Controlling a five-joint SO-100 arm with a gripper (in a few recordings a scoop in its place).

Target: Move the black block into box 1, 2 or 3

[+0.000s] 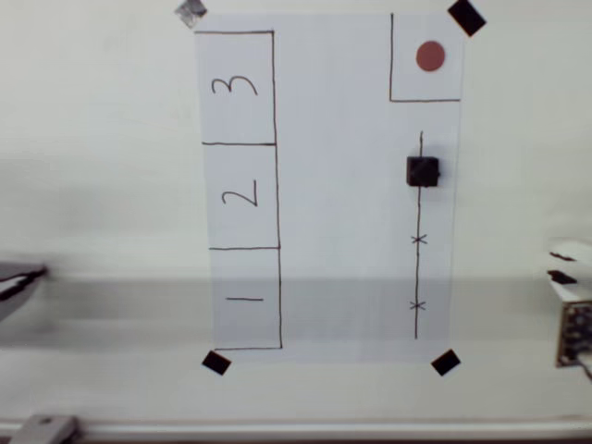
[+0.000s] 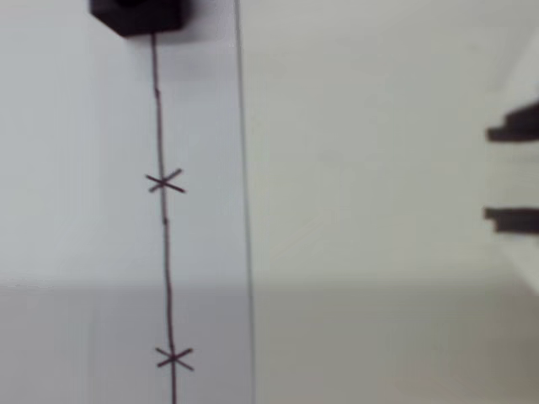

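The black block (image 1: pixel 423 171) is a small matte cube sitting on the pen line at the right side of the white paper (image 1: pixel 342 185) in the overhead view. It lies below the outline with the red dot (image 1: pixel 430 56). In the wrist view the block (image 2: pixel 137 15) shows at the top left, cut by the frame edge. Box 2 (image 1: pixel 240 195) is drawn at the paper's left, between box 3 (image 1: pixel 235 87) and box 1 (image 1: pixel 244 299). My gripper (image 1: pixel 560 265) is at the right edge, off the paper and below-right of the block. Its two dark fingertips (image 2: pixel 512 131) stand apart, open and holding nothing.
Black tape squares (image 1: pixel 445 362) pin the paper's corners. Two small x marks (image 1: pixel 418 240) sit on the pen line below the block. A grey object (image 1: pixel 17 281) pokes in at the left edge, and a pale rail (image 1: pixel 324 429) runs along the bottom.
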